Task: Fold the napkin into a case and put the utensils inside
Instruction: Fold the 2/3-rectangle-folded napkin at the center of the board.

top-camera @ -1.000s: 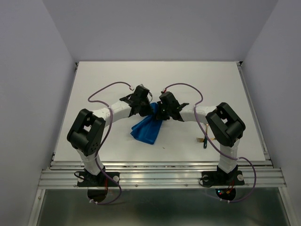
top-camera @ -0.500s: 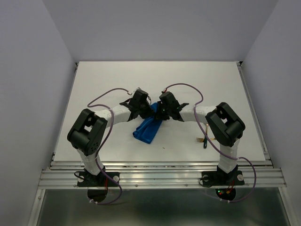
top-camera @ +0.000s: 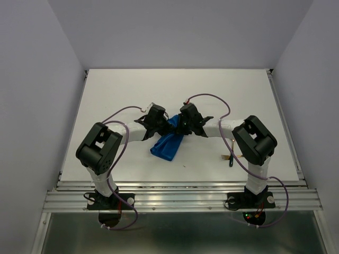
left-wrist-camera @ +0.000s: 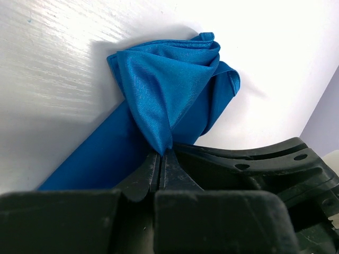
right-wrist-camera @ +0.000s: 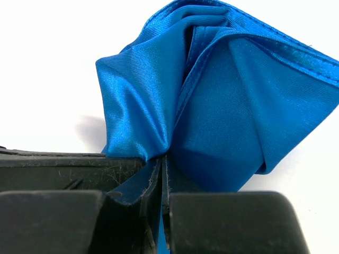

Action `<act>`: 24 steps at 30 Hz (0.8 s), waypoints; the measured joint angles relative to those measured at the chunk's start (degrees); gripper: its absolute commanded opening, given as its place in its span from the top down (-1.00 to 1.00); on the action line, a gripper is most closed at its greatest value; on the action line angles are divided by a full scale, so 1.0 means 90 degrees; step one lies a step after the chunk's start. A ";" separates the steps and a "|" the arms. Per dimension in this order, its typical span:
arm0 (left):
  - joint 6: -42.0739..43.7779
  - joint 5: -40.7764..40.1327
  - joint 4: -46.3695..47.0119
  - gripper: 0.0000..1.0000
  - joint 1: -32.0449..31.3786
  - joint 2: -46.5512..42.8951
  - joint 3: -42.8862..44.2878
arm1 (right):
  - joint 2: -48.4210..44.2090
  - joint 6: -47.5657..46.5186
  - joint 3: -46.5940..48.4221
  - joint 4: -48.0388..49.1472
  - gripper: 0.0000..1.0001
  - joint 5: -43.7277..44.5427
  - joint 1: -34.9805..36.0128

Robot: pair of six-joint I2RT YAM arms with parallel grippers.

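The bright blue napkin (top-camera: 167,144) lies bunched and partly folded at the table's middle, its far end lifted between both arms. My left gripper (top-camera: 162,123) is shut on a pinched corner of the napkin (left-wrist-camera: 159,90); its fingertips meet at the cloth, seen at the left gripper (left-wrist-camera: 161,154). My right gripper (top-camera: 178,126) is shut on another gathered fold of the napkin (right-wrist-camera: 222,106), pinched at the right gripper (right-wrist-camera: 163,157). The two grippers sit close together, almost touching. The utensils (top-camera: 230,158), with gold heads and dark handles, lie on the table by the right arm's elbow.
White table (top-camera: 127,90) with a metal rail (top-camera: 180,186) along the near edge. Grey walls close in the left, right and back. The right arm's elbow (top-camera: 254,138) stands just above the utensils.
The left gripper has turned and sunk slightly with its napkin corner, and the cloth has narrowed and bunched tighter. The right gripper has barely moved.
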 measured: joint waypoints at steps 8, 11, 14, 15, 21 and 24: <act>0.0007 -0.0015 -0.0209 1.00 -0.0102 -0.0002 0.0041 | -0.0425 0.0000 -0.0228 -0.0204 0.80 0.0525 0.0002; 0.0012 -0.0015 -0.0262 1.00 -0.0102 -0.0002 0.0041 | -0.0758 0.0056 -0.0376 -0.0189 0.78 0.0782 0.0002; 0.0036 -0.0012 -0.0330 1.00 -0.0102 -0.0002 0.0061 | -0.1035 0.0109 -0.0486 -0.0185 0.74 0.0996 0.0005; 0.0053 -0.0012 -0.0355 1.00 -0.0102 -0.0002 0.0078 | -0.1112 0.0121 -0.0525 -0.0185 0.73 0.1073 0.0007; 0.0199 -0.0046 -0.0464 1.00 -0.0104 -0.0007 0.0185 | -0.1338 0.0148 -0.0733 -0.0175 0.70 0.1292 -0.0085; 0.0362 -0.0136 -0.0653 1.00 -0.0109 -0.0012 0.0318 | -0.1338 0.0117 -0.0787 -0.0187 0.70 0.1277 -0.0245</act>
